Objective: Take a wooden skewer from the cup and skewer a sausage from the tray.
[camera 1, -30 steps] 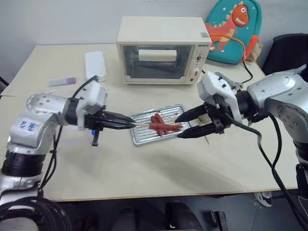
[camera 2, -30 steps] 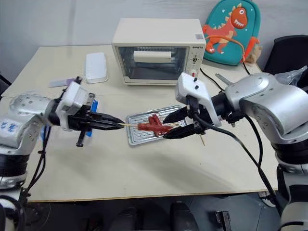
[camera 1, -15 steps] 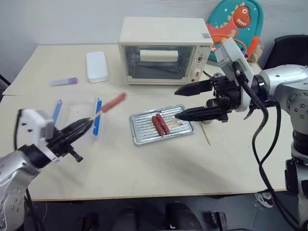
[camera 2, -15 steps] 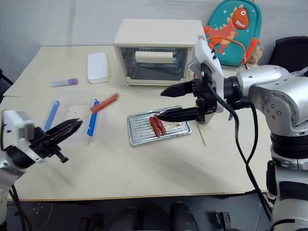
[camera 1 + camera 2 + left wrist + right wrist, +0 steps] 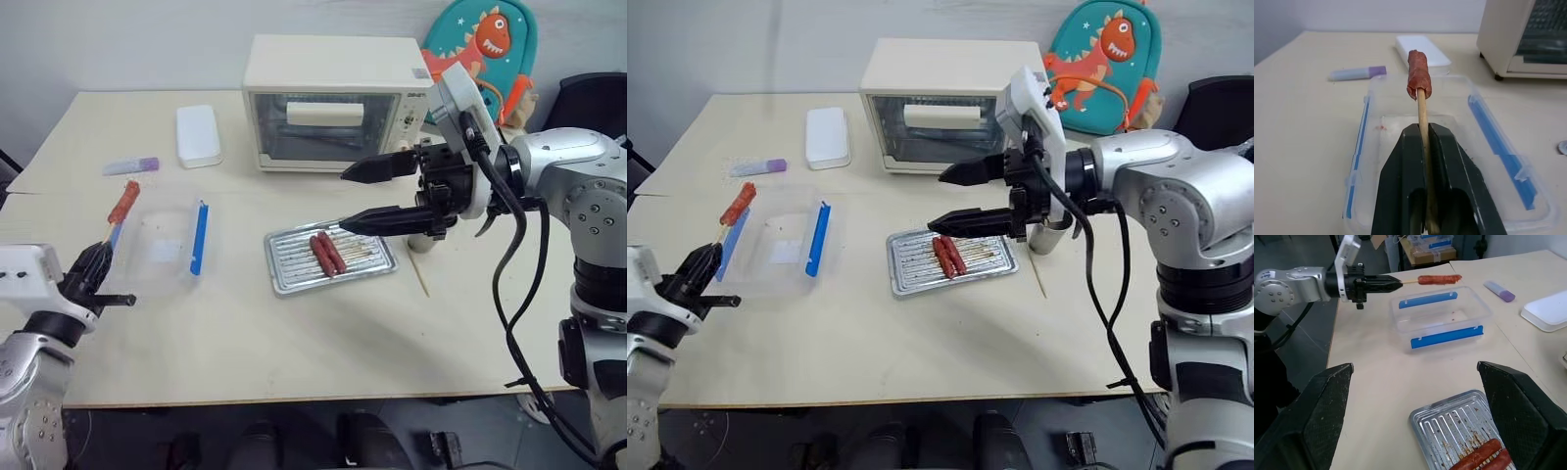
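Over the clear box [image 5: 157,250], left end effector [image 5: 1425,142] clamped on wooden skewer [image 5: 1423,115], sausage [image 5: 1419,73] at tip, right end effector [image 5: 358,198] apart

Left gripper [image 5: 1393,282] with skewered sausage [image 5: 1439,279] above clear box [image 5: 1442,318]; tray [image 5: 1449,432] nearby.

Head pair: two eyes side by side, high above the near edge of the table [image 5: 294,362], facing forward and down; both take in the full tabletop, from the toaster oven [image 5: 333,103] at the far side to the tray [image 5: 950,262] at the middle.

Left wrist: low and close, looking level along the left gripper [image 5: 1425,142] over the clear plastic box [image 5: 1508,176] toward the far side.

Right wrist: raised, facing left across the table between the right gripper [image 5: 1418,396] fingers.

Shared: all views hold the clear plastic box; right wrist and head pair share the tray.
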Tool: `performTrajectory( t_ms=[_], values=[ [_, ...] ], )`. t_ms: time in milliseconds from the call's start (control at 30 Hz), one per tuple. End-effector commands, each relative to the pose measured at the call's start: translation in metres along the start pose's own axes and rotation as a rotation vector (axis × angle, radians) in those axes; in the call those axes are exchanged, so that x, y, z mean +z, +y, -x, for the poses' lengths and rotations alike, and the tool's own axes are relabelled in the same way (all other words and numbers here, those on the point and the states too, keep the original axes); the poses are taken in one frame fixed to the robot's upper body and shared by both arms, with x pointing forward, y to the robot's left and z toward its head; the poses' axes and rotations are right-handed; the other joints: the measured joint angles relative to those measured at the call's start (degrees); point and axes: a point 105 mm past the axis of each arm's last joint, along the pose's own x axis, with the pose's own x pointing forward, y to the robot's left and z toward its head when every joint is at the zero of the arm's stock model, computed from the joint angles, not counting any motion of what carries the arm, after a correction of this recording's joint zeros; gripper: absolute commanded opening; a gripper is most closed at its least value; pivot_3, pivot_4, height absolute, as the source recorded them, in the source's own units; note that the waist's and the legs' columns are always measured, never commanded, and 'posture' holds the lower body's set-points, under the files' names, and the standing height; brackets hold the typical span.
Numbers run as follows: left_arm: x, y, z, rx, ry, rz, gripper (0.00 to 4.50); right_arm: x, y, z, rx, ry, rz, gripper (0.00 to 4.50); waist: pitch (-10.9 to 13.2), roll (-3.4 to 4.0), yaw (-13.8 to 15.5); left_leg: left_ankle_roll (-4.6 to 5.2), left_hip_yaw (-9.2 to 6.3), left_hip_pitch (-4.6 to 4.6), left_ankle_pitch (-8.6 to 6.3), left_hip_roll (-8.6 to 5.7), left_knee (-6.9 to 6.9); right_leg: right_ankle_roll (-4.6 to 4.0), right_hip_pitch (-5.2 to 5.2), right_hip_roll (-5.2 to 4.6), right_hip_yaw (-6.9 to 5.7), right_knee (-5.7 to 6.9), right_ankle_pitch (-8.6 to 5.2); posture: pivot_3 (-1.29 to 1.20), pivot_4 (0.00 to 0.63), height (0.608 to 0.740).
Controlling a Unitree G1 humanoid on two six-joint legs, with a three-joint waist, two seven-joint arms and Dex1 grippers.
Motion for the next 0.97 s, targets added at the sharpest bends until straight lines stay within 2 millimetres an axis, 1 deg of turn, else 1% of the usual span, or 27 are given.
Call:
performTrajectory(
  t_ms=[33, 133, 200, 300, 367, 433, 500, 567, 667, 767, 800, 867, 967],
  values=[
    [0.001, -0.003, -0.01, -0.032, 0.016, -0.06, 0.0, 0.012, 0.007, 0.0, 0.003, -0.031, 0.05, 4.24, 0.0, 0.0, 0.0, -0.01, 0.0, 0.0, 0.0, 0.0, 0.0, 0.0, 0.0, 0.0, 0.0, 0.0, 0.0, 0.0, 0.15, 0.74],
    [0.0, 0.002, -0.019, -0.028, 0.025, -0.07, 0.0, 0.01, 0.008, -0.001, -0.001, -0.037, 0.041, 4.24, 0.0, 0.0, 0.0, -0.01, 0.0, 0.0, 0.0, 0.01, -0.01, 0.0, 0.0, 0.0, -0.01, -0.01, 0.0, 0.0, 0.15, 0.74],
    [0.002, 0.004, -0.022, -0.022, 0.019, -0.069, 0.56, 0.01, 0.009, -0.001, -0.001, -0.041, 0.036, 4.27, 0.0, 0.0, 0.0, -0.01, 0.0, 0.0, 0.0, 0.01, -0.01, 0.0, -0.01, 0.0, -0.02, -0.01, 0.0, 0.0, 0.15, 0.74],
    [0.012, 0.004, -0.021, -0.039, -0.02, -0.069, 1.22, 0.008, 0.009, -0.001, -0.008, -0.05, 0.026, 4.27, 0.0, 0.0, -0.07, -0.03, 0.0, 0.0, -0.02, 0.01, -0.02, 0.0, -0.01, -0.02, -0.02, -0.02, 0.0, 0.0, 0.15, 0.74],
    [0.022, 0.003, -0.011, -0.056, -0.061, -0.061, 1.76, 0.007, 0.008, 0.0, -0.014, -0.053, 0.019, 4.27, 0.0, 0.0, -0.13, -0.04, 0.0, 0.0, -0.02, 0.02, -0.03, 0.0, -0.02, -0.02, -0.02, -0.02, 0.0, 0.0, 0.15, 0.74],
    [0.03, 0.002, 0.005, -0.094, -0.091, -0.028, 2.17, 0.005, 0.008, 0.001, -0.017, -0.053, 0.016, 4.27, 0.01, -0.02, -0.29, -0.07, 0.02, -0.01, -0.04, 0.05, -0.04, 0.0, -0.03, -0.02, -0.01, -0.05, 0.0, 0.0, 0.15, 0.74],
    [0.036, 0.0, 0.022, -0.135, -0.102, -0.015, 2.17, 0.003, 0.007, 0.002, -0.018, -0.05, 0.015, 4.27, 0.01, -0.02, -0.43, -0.09, 0.02, -0.01, -0.05, 0.08, -0.08, 0.0, -0.05, -0.02, -0.01, -0.08, 0.0, 0.0, 0.15, 0.74],
    [0.04, 0.004, 0.042, -0.166, -0.081, -0.009, 2.17, 0.001, 0.007, 0.003, -0.019, -0.041, 0.016, 4.27, 0.01, -0.02, -0.42, -0.11, 0.02, 0.01, -0.06, 0.09, -0.1, 0.0, -0.04, -0.02, -0.02, -0.08, 0.0, 0.0, 0.15, 0.74],
    [0.044, 0.015, 0.074, -0.208, -0.019, -0.007, 2.17, -0.003, 0.004, 0.004, -0.02, -0.024, 0.019, 4.27, 0.02, -0.05, -0.35, -0.11, 0.01, 0.01, -0.06, 0.1, -0.09, -0.01, -0.01, -0.02, -0.02, -0.24, -0.01, 0.0, 0.15, 0.74],
    [0.048, 0.032, 0.099, -0.199, 0.044, 0.003, 2.17, -0.007, 0.001, 0.004, -0.02, -0.014, 0.02, 4.27, 0.03, -0.05, -0.34, -0.04, 0.01, 0.03, -0.11, 0.1, -0.12, -0.03, 0.03, -0.03, -0.03, -0.58, -0.02, 0.0, 0.15, 0.74],
    [0.049, 0.038, 0.104, -0.19, 0.059, -0.004, 2.17, -0.007, 0.001, 0.004, -0.019, -0.013, 0.02, 4.27, 0.04, -0.03, -0.32, 0.02, 0.01, 0.06, -0.14, 0.1, -0.13, -0.05, 0.04, -0.05, -0.03, -0.59, -0.03, 0.0, 0.15, 0.74],
    [0.052, 0.044, 0.11, -0.181, 0.069, -0.016, 2.17, -0.009, -0.001, 0.004, -0.016, -0.011, 0.019, 4.27, 0.04, -0.02, -0.18, 0.12, 0.02, 0.11, -0.2, 0.07, -0.19, -0.09, 0.09, -0.07, -0.04, -0.65, -0.05, 0.0, 0.15, 0.74],
    [0.058, 0.046, 0.109, -0.185, 0.056, -0.026, 2.17, -0.011, -0.002, 0.003, -0.013, -0.008, 0.02, 4.27, 0.04, -0.03, -0.09, 0.13, 0.0, 0.12, -0.2, 0.06, -0.18, -0.11, 0.12, -0.09, -0.05, -0.67, -0.06, 0.0, 0.15, 0.74]
  ],
)
